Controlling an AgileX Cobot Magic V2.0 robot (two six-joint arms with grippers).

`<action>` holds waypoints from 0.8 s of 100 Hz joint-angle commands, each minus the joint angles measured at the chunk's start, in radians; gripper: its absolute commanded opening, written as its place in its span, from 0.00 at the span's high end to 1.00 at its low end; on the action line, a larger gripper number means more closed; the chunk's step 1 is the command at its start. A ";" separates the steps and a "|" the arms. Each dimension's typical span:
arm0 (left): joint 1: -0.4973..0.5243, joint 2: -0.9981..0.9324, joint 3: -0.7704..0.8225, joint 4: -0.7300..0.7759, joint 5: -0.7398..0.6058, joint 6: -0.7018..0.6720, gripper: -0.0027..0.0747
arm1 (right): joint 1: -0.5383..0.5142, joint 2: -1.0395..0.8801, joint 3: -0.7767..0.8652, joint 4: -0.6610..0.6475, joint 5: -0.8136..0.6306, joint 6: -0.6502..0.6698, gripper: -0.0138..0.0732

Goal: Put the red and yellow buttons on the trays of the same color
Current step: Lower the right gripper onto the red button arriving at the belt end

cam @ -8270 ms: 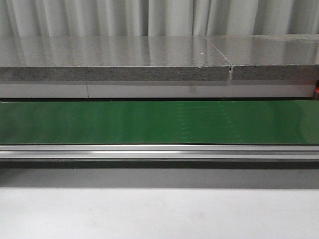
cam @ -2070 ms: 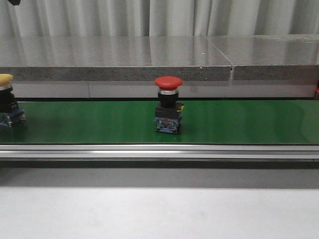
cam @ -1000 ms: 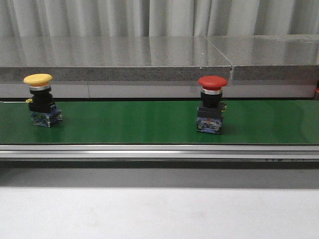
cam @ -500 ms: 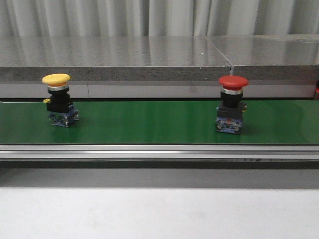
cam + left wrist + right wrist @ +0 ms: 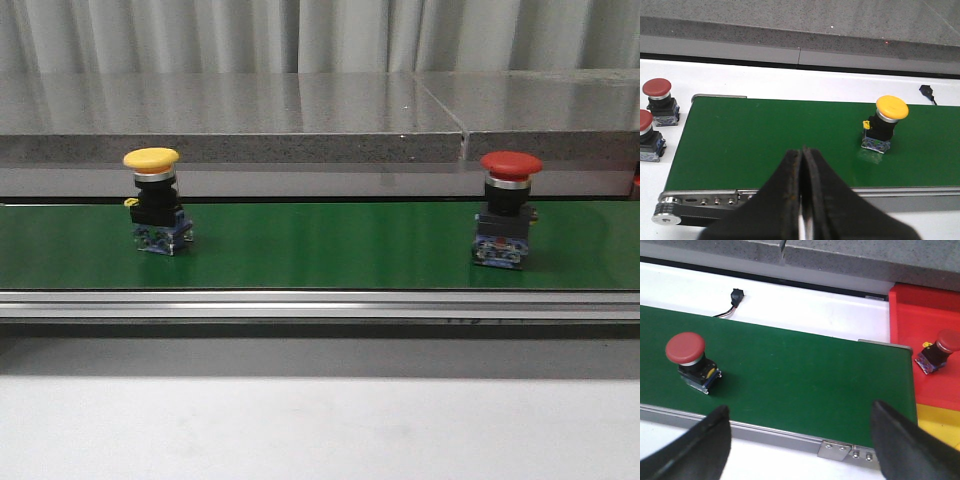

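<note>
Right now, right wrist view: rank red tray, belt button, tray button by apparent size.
1. red tray, though cropped by the frame edge
2. red button on the belt
3. red button in the tray, partly cut off and farther, so true sizes may match

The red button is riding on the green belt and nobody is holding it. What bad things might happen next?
1. The red button has been riding right along the green belt; the open right gripper might grab late and miss it.
2. It is tall on a small base, so a bump may tip it.
3. The left gripper is shut, so it must open before it can catch the yellow button.
</note>
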 commanded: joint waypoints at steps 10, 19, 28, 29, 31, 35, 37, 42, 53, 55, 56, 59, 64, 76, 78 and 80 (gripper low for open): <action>-0.008 0.002 -0.030 -0.004 -0.076 -0.010 0.99 | 0.003 0.033 -0.024 0.031 -0.045 -0.007 0.12; -0.008 0.002 -0.030 -0.004 -0.076 -0.010 0.99 | 0.004 0.093 -0.035 0.033 -0.022 -0.008 0.12; -0.008 0.002 -0.030 -0.004 -0.076 -0.010 0.99 | 0.012 0.169 -0.046 0.039 -0.012 -0.029 0.12; -0.008 0.002 -0.030 -0.004 -0.076 -0.010 0.99 | 0.015 0.181 -0.048 0.039 -0.012 -0.034 0.12; -0.008 0.002 -0.030 -0.004 -0.076 -0.010 0.99 | 0.021 0.193 -0.052 0.043 -0.012 -0.038 0.12; -0.008 0.002 -0.030 -0.004 -0.076 -0.010 0.99 | 0.034 0.230 -0.059 0.048 -0.016 -0.054 0.12; -0.008 0.002 -0.030 -0.004 -0.076 -0.010 0.99 | 0.043 0.248 -0.063 0.051 -0.020 -0.063 0.12; -0.008 0.002 -0.030 -0.004 -0.076 -0.010 0.99 | 0.066 0.292 -0.074 0.052 -0.031 -0.079 0.12; -0.008 0.002 -0.030 -0.004 -0.076 -0.010 0.99 | 0.114 0.392 -0.098 0.052 -0.064 -0.086 0.12; -0.008 0.002 -0.030 -0.004 -0.076 -0.010 0.99 | 0.123 0.411 -0.103 0.052 -0.068 -0.086 0.12; -0.008 0.002 -0.030 -0.004 -0.076 -0.010 0.99 | 0.126 0.417 -0.105 0.052 -0.069 -0.086 0.12; -0.008 0.002 -0.030 -0.004 -0.076 -0.010 0.99 | 0.142 0.440 -0.115 0.052 -0.073 -0.086 0.12; -0.008 0.002 -0.030 -0.004 -0.076 -0.010 0.99 | 0.163 0.485 -0.131 0.052 -0.086 -0.086 0.12; -0.008 0.002 -0.030 -0.004 -0.076 -0.010 0.99 | 0.198 0.571 -0.174 0.052 -0.130 -0.086 0.12; -0.008 0.002 -0.030 -0.004 -0.076 -0.010 0.99 | 0.200 0.581 -0.182 0.052 -0.136 -0.086 0.12; -0.008 0.002 -0.030 -0.004 -0.076 -0.010 0.99 | 0.201 0.595 -0.190 0.052 -0.142 -0.086 0.12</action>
